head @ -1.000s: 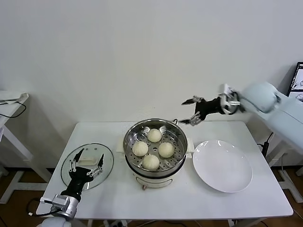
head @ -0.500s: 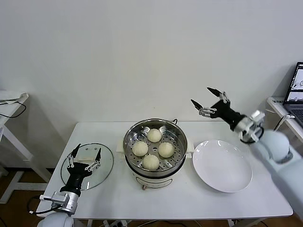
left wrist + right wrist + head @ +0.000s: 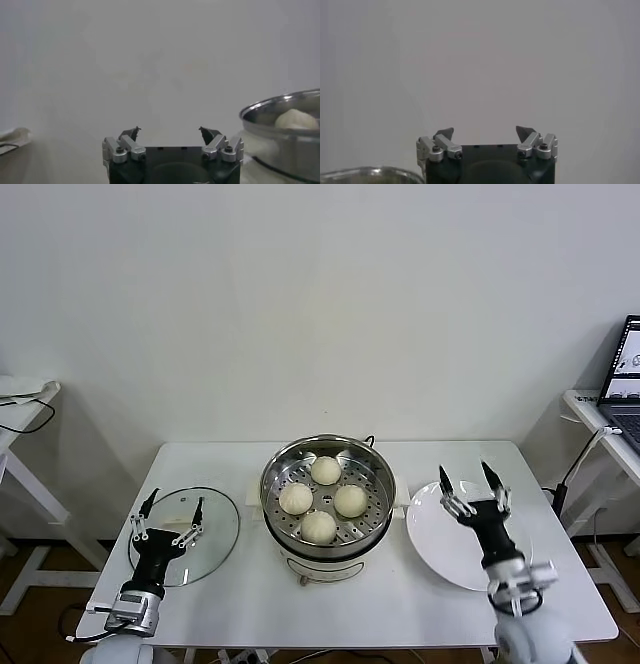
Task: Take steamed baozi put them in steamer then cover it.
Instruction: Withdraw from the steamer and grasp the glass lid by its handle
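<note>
**Four baozi in steamer, cover off**

Four baozi (image 3: pixel 320 498) sit on the perforated tray inside the steamer (image 3: pixel 377 506), mid-table (image 3: pixel 250 604). Cover (image 3: pixel 215 524) lies flat on the table to the steamer's left, not on the pot. Left gripper (image 3: pixel 168 511) points toward the back wall over the cover's near edge, fingers spread wide, gripping nothing. Right gripper (image 3: pixel 472 484) points toward the back wall over the white plate (image 3: pixel 450 559) on the steamer's right, fingers equally wide, empty. Steamer rim and one bun appear in the left wrist view, beside that gripper.
</note>
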Motion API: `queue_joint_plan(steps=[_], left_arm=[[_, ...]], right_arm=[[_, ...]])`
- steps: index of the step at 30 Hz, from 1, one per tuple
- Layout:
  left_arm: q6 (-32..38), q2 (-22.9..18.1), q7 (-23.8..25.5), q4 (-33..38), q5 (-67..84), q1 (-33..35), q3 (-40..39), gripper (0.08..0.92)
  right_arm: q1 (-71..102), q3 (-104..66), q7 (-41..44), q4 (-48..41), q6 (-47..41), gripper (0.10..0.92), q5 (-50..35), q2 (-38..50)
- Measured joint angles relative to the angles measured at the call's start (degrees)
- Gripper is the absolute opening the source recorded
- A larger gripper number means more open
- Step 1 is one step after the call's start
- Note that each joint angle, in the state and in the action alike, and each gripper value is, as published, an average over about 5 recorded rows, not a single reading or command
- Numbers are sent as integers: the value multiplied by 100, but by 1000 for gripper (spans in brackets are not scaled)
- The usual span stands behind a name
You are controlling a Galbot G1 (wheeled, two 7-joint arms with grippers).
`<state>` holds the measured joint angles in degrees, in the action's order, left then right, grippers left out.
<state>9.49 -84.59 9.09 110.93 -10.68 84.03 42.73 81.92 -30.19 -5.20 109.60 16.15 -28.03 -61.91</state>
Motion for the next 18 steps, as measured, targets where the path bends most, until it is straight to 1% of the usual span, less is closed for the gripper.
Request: queue_joint_plan(steps=[8, 18], left_arm=[[550, 117, -516, -445, -1929, 26, 197, 823], [1174, 274, -1270, -1227, -4599, -142, 425, 823]], right_arm=[[268, -184, -233, -21, 343, 823, 248, -540], [357, -211, -349, -95, 540, 823, 424, -866]])
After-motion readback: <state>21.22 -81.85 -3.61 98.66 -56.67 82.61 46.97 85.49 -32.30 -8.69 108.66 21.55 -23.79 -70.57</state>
